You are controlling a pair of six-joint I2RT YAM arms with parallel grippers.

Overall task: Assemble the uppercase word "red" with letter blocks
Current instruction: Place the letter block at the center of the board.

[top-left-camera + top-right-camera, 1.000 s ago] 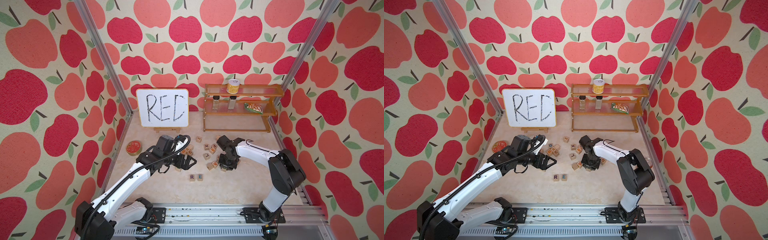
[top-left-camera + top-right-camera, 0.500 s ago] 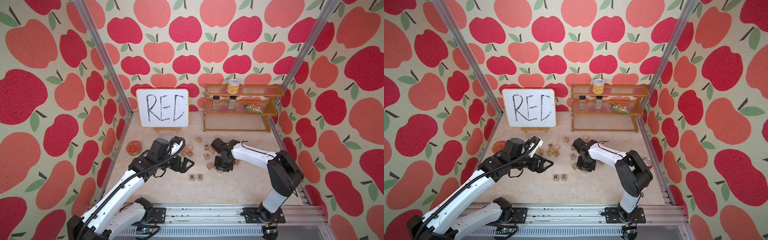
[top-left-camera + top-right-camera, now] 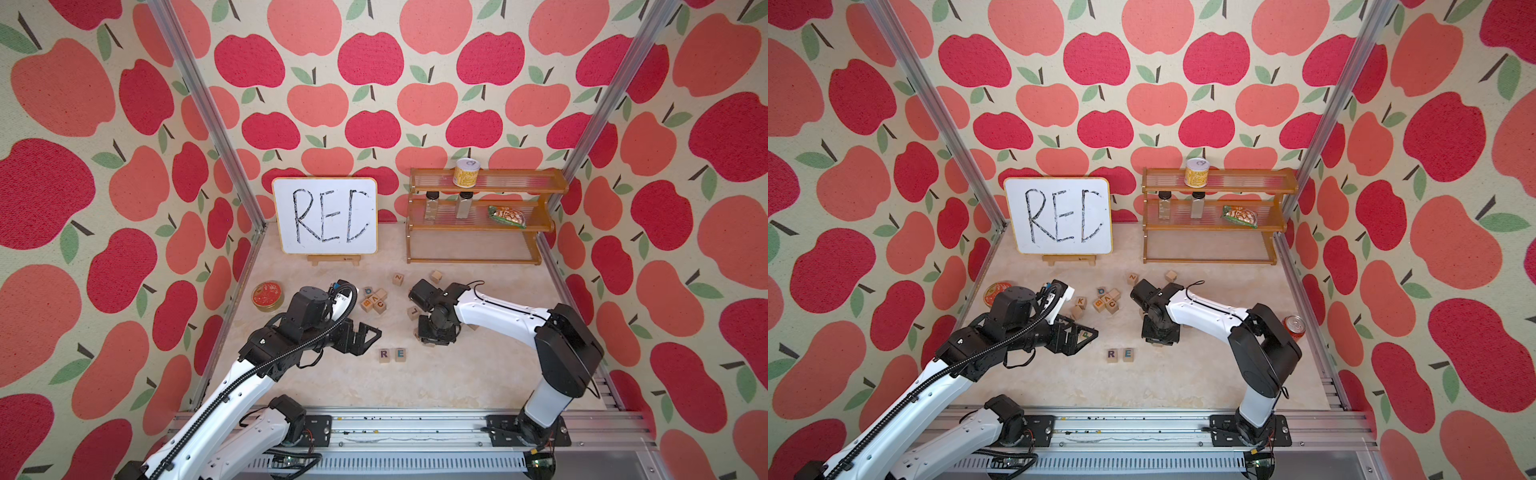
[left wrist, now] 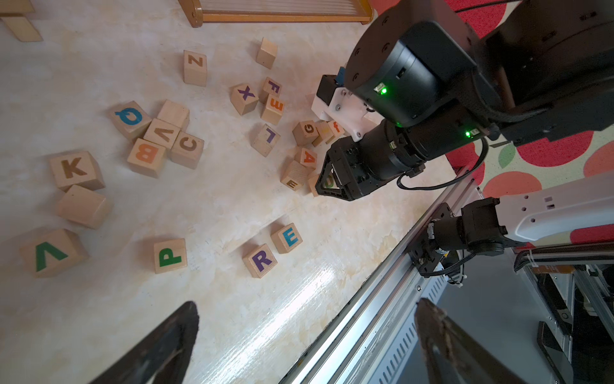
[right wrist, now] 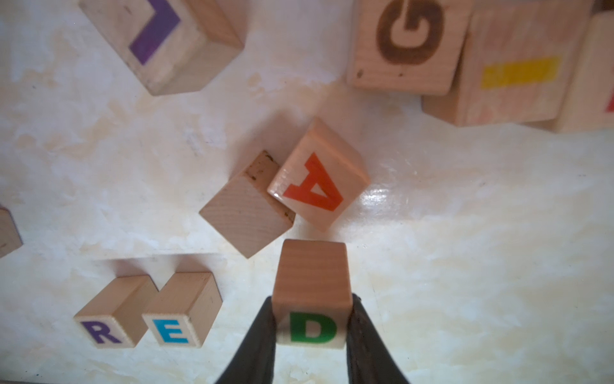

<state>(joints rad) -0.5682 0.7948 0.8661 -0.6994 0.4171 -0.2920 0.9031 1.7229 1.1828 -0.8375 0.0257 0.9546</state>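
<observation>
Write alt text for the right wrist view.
Right gripper shut on the green D block, a gap away from the purple R block and teal E block set side by side on the table. A red A block lies beyond.

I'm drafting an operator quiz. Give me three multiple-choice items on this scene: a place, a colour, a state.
1. The E block sits: A on the shelf; B beside the R block; C between the left jaws.
2. The R is printed in: A orange; B purple; C green.
3. The D block is: A lying free; B stacked on another; C gripped by the right jaws.
B: they stand side by side. B: purple in both wrist views. C: the jaws clamp its sides.
</observation>
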